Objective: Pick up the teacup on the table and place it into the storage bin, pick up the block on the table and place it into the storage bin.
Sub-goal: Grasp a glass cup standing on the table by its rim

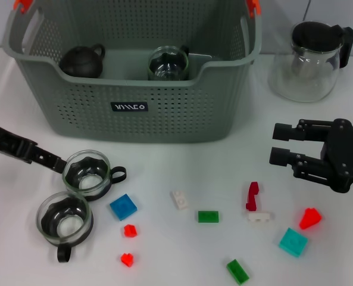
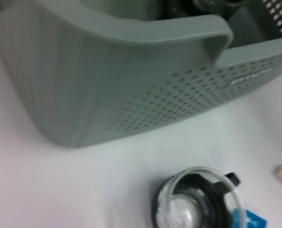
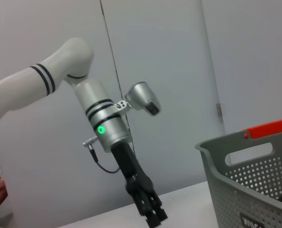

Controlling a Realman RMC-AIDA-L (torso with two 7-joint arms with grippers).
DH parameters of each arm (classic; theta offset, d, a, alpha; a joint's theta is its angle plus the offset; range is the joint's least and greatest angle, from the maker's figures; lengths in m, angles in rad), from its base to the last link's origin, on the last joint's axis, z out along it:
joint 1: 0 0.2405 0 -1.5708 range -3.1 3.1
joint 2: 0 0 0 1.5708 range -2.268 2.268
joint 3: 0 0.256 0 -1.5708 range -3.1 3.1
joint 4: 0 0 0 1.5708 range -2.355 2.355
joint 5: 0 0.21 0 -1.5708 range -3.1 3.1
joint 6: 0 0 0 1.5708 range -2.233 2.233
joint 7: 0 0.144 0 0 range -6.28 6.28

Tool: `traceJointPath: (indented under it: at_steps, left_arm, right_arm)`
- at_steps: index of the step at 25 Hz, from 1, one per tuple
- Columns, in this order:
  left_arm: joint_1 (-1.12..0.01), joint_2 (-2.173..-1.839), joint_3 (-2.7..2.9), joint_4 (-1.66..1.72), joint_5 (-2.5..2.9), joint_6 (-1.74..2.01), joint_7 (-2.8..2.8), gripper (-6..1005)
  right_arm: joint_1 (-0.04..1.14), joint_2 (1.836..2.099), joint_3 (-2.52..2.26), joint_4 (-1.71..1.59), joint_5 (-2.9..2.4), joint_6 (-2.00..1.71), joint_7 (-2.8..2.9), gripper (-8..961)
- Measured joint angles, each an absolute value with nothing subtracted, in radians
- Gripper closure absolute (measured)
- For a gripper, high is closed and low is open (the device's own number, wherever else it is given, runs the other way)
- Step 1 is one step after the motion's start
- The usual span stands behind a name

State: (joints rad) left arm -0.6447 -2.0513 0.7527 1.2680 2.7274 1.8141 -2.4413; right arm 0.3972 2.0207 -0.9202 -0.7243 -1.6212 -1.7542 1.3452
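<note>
Two glass teacups stand on the table at the left, one [image 1: 88,174] just behind the other [image 1: 65,217]. My left gripper [image 1: 53,161] reaches in low from the left, its tip at the rim of the rear teacup [image 2: 198,202]. The right wrist view shows it [image 3: 152,216] pointing down at the table. Several small blocks lie scattered in front, among them a blue one [image 1: 123,207] and a green one [image 1: 208,216]. The storage bin [image 1: 128,107] stands behind. My right gripper [image 1: 277,143] hovers open at the right, holding nothing.
Inside the bin are a black teapot [image 1: 82,61] and a glass cup [image 1: 168,64]. A glass pitcher [image 1: 310,59] with a black lid stands at the back right. More blocks lie near the right gripper: dark red [image 1: 252,195], red [image 1: 310,218], cyan [image 1: 293,242].
</note>
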Motion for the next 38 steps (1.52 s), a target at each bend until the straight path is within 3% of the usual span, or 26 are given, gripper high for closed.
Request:
traceJointPath:
  at_steps: [11, 17, 22, 28, 30, 38]
  left_arm:
    - [-0.643, -2.109, 0.894, 1.258, 2.772, 1.715, -2.362, 158]
    - [-0.544, -2.145, 0.867, 1.4, 2.631, 1.799, -2.1, 158]
    - [-0.478, -2.148, 0.867, 1.44, 2.509, 1.831, -1.97, 158]
    - [-0.507, -2.164, 0.902, 1.314, 2.507, 1.765, -1.946, 159]
    - [-0.509, -2.166, 0.928, 1.301, 2.512, 1.734, -1.96, 222]
    - [-0.52, -2.166, 1.015, 1.295, 2.584, 1.646, -2.027, 280]
  right_arm:
    - [0.405, 2.022, -0.923, -0.715, -1.623, -1.753, 1.359, 460]
    - [0.408, 2.022, -0.92, -0.717, -1.623, -1.758, 1.365, 460]
    - [0.409, 2.022, -0.92, -0.72, -1.623, -1.758, 1.38, 460]
    - [0.422, 2.022, -0.919, -0.719, -1.623, -1.757, 1.397, 459]
    - [0.423, 2.022, -0.919, -0.718, -1.623, -1.758, 1.398, 459]
    - [0.423, 2.022, -0.919, -0.717, -1.623, -1.76, 1.4, 459]
